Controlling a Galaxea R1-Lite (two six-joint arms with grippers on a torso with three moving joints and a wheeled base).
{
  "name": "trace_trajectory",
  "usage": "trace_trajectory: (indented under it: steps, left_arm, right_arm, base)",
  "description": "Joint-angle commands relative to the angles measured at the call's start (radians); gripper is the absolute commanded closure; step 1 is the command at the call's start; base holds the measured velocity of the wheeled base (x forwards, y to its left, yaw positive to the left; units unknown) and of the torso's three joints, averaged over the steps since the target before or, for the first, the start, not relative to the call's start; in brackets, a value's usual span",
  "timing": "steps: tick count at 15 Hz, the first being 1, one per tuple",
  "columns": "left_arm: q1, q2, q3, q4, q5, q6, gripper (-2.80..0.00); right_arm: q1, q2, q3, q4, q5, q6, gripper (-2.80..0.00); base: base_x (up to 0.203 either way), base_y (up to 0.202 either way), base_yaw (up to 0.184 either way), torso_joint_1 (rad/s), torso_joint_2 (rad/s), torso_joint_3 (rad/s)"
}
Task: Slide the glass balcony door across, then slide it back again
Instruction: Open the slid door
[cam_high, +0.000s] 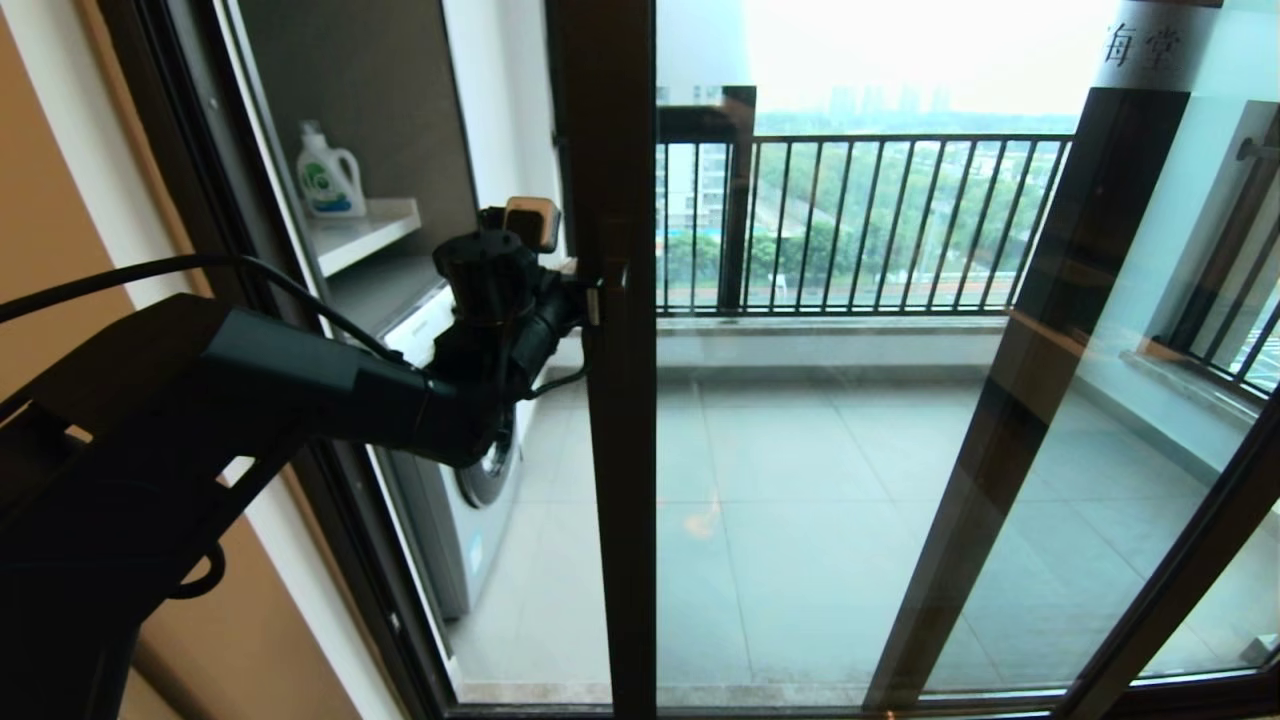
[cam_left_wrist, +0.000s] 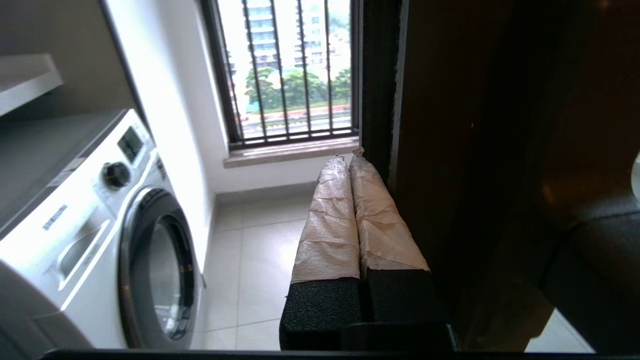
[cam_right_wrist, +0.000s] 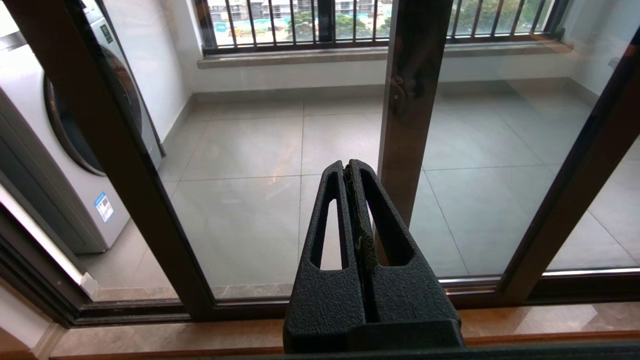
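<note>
**A:** Start close in. Where are the arms?

**B:** The left arm reaches forward from the near left, and the left gripper (cam_left_wrist: 350, 160) sits in the open gap just beside the edge of the glass balcony door (cam_high: 610, 330). Its two tape-wrapped fingers (cam_left_wrist: 327, 220) are pressed together with nothing between them, lying right along the door's dark upright; whether they touch it I cannot tell.

**A:** And the other one?

**B:** The right gripper (cam_right_wrist: 352, 172) is held level, well above the threshold, on the room side of the glass. Its black fingers are pressed together too, holding nothing.

**A:** Where does the door stand?

**B:** Partly slid across. Its brown upright runs floor to ceiling in the middle of the head view, leaving an opening on the left. Through its glass a second dark-framed panel (cam_high: 1010, 420) shows further right, with a frosted strip bearing Chinese characters at the top.

**A:** What lies beyond?

**B:** In the opening, a white washing machine (cam_left_wrist: 100, 225) against the left wall, and above it a shelf (cam_high: 365, 230) with a detergent bottle (cam_high: 327, 175). Then the tiled balcony floor (cam_high: 790, 480), and at the far side a black railing (cam_high: 860, 220) with trees and buildings behind.
</note>
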Motion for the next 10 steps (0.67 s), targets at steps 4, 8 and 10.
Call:
trace_trajectory:
  steps: [4,8,10]
  left_arm:
    - [-0.040,0.037,-0.038,0.005,-0.007,0.004,0.00]
    - [-0.044,0.027,-0.024,0.000,0.003,0.001,0.00]
    - [-0.042,-0.007,0.025,-0.001,0.040,0.000,0.00]
  right_arm:
    - [0.000,0.001,0.003,-0.001,0.001,0.000,0.00]
    - [0.000,0.001,0.003,-0.001,0.001,0.000,0.00]
    - [0.000,0.001,0.003,-0.001,0.001,0.000,0.00]
  base:
    - [0.000,0.000,0.000,0.000,0.00,0.000]
    - [0.000,0.000,0.000,0.000,0.00,0.000]
    - [0.000,0.000,0.000,0.000,0.00,0.000]
